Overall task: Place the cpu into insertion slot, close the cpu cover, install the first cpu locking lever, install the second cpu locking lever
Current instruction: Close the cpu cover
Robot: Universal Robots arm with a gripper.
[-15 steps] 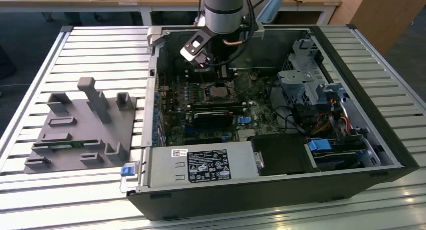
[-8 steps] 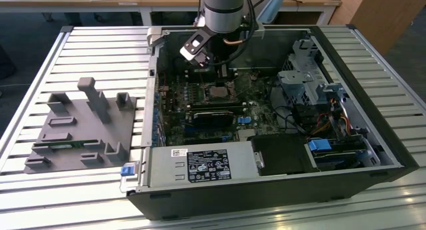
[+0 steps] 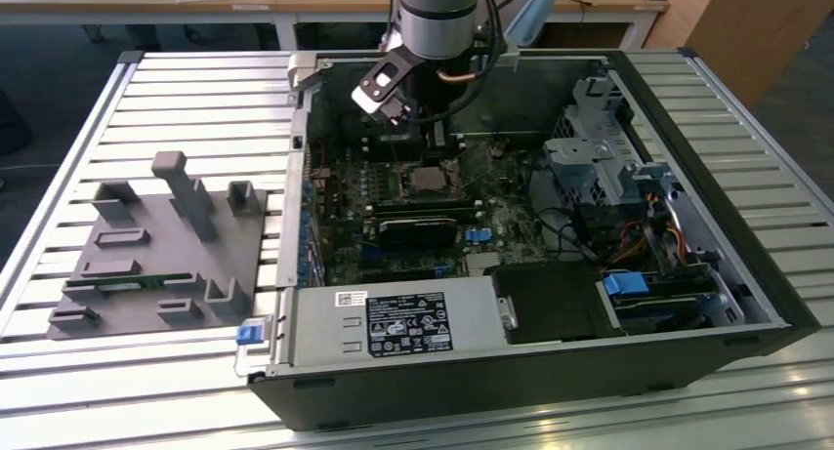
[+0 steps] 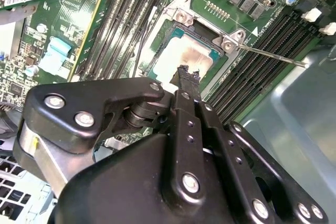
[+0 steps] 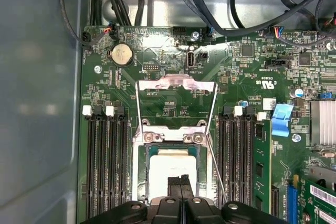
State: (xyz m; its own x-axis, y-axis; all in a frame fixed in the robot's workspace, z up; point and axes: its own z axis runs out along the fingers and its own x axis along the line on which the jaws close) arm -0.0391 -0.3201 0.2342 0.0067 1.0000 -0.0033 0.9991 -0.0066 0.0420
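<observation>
Nearest us, the power-supply box (image 3: 391,321) sits at the computer case's (image 3: 521,387) near edge. Toward the far wall the gripper (image 3: 404,123) hangs over the insertion slot (image 3: 431,180). In the second wrist view its fingers (image 4: 186,103) are pinched together with nothing between them, the tips right over the cpu (image 4: 178,59), which lies seated in the slot. That looks like a narrow poking tip to me. In the first wrist view the cpu cover (image 5: 176,83) stands flipped open, leaving the chip bare, and a thin locking lever (image 5: 216,169) angles free beside the slot. Nothing's clamped yet.
</observation>
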